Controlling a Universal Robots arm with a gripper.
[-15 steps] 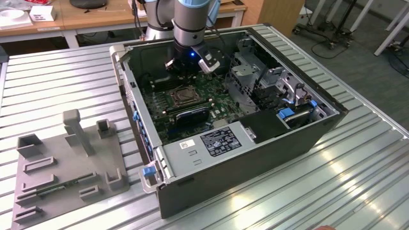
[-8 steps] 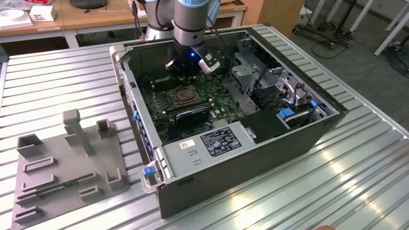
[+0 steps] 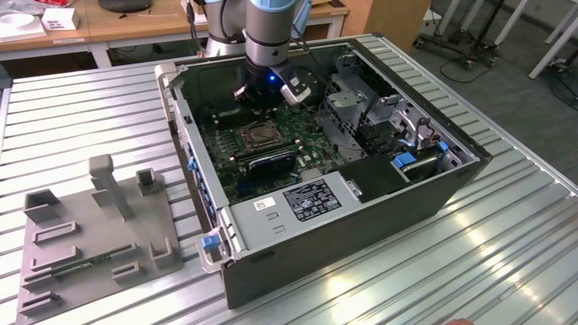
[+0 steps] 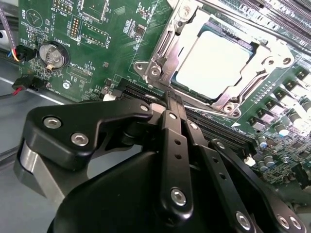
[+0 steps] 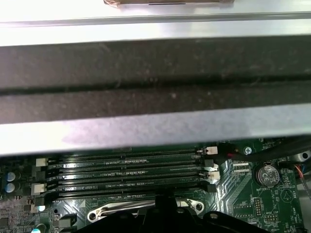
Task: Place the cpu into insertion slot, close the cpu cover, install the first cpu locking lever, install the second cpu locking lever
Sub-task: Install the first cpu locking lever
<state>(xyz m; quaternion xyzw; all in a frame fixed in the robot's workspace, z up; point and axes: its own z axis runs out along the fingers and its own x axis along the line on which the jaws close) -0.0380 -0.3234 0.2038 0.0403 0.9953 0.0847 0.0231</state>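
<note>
The cpu (image 4: 214, 60) lies seated in its socket on the motherboard (image 4: 112, 34), its pale silvery top showing. The cpu cover (image 4: 165, 46) appears folded down around it, so I judge the locking-lever stage is in hand. The claw (image 4: 171, 99) hangs just beside the socket, fingers pinched together on nothing. Lever work calls for a precise push on a thin bar; whether either lever is latched I cannot tell.

There was one arm (image 3: 271, 27) and one open case (image 3: 361, 233) on one slatted table (image 3: 505, 264). The board carried one cpu (image 4: 214, 63), one cover (image 4: 164, 46), one coin battery (image 4: 51, 54) and eight memory slots (image 5: 126, 170). One grey fixture (image 3: 99, 233) lay at the exterior view's left.
</note>
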